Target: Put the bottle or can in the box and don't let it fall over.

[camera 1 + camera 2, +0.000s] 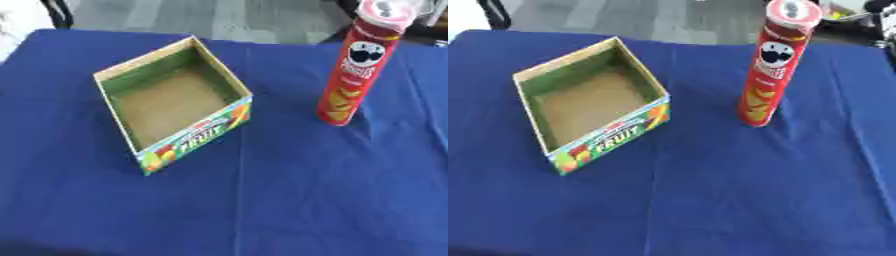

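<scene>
A tall red Pringles can (359, 65) stands upright on the blue tablecloth at the right, its clear lid toward the far edge. To its left sits an open cardboard box (172, 102) with a brown floor, green inner walls and a fruit print on its near side; nothing is inside it. The can and box are apart, with a strip of cloth between them. Neither of my hands shows in either view.
The blue cloth (289, 200) covers the whole table, with fold creases running front to back. Beyond the far edge lies grey floor (219, 15), and dark objects show at the top right corner (877, 10).
</scene>
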Available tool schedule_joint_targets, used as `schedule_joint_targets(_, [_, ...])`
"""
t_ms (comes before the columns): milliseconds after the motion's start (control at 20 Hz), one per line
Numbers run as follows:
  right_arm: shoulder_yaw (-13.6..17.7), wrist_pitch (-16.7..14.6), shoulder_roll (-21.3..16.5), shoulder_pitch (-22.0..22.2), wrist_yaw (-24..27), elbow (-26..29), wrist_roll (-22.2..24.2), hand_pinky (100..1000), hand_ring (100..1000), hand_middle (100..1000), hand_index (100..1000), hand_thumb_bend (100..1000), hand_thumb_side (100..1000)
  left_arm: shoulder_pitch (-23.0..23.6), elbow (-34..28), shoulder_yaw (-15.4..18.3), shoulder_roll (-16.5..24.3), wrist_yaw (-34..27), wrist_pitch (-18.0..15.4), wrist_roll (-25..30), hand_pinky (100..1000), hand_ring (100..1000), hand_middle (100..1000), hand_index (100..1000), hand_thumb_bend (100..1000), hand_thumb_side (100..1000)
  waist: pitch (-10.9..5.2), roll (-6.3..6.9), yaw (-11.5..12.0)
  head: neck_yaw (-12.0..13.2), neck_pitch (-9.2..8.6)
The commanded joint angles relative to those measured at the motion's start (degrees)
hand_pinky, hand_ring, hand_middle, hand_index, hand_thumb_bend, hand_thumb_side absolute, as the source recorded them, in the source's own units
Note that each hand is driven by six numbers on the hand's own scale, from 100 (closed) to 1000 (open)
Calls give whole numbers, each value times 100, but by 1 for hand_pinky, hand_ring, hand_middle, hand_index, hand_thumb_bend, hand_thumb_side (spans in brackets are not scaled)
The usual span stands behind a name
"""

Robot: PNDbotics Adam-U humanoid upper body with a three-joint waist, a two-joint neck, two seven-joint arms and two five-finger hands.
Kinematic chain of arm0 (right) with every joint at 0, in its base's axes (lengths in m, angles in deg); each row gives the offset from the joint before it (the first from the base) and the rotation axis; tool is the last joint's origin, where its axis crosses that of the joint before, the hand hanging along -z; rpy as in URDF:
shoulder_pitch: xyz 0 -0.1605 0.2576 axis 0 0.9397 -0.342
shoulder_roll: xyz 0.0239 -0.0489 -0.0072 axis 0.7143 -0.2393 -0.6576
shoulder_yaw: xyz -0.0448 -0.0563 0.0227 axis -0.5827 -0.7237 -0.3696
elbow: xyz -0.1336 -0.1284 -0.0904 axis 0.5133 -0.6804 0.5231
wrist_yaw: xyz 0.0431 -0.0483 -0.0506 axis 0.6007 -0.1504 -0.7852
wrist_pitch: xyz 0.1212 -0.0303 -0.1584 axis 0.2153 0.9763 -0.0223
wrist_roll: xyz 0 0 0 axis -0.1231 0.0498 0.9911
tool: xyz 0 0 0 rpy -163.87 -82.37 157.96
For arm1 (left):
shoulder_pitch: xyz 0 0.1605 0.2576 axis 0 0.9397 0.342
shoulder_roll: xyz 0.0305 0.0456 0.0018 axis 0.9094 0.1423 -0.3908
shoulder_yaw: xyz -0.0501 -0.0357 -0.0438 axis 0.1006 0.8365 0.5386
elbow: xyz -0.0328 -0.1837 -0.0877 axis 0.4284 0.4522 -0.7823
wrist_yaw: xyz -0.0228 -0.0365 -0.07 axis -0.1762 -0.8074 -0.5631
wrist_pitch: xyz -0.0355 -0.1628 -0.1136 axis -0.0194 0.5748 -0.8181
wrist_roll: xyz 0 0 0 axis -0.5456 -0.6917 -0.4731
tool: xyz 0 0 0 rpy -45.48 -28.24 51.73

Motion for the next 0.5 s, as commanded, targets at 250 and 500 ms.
schedule_joint_targets(250, [62, 12, -205, -103, -67, 136, 32, 830, 783, 823, 960, 100, 753, -22, -86, 67, 104, 35, 6, 24, 458, 602, 654, 758, 196, 848, -86, -2, 7, 13, -26])
schedule_joint_targets(500, [28, 140, -391, -272, -377, 136, 157, 842, 800, 834, 949, 100, 766, -15, -86, 63, 110, 38, 26, 38, 459, 601, 654, 757, 193, 848, -111, -7, 8, 13, -9])
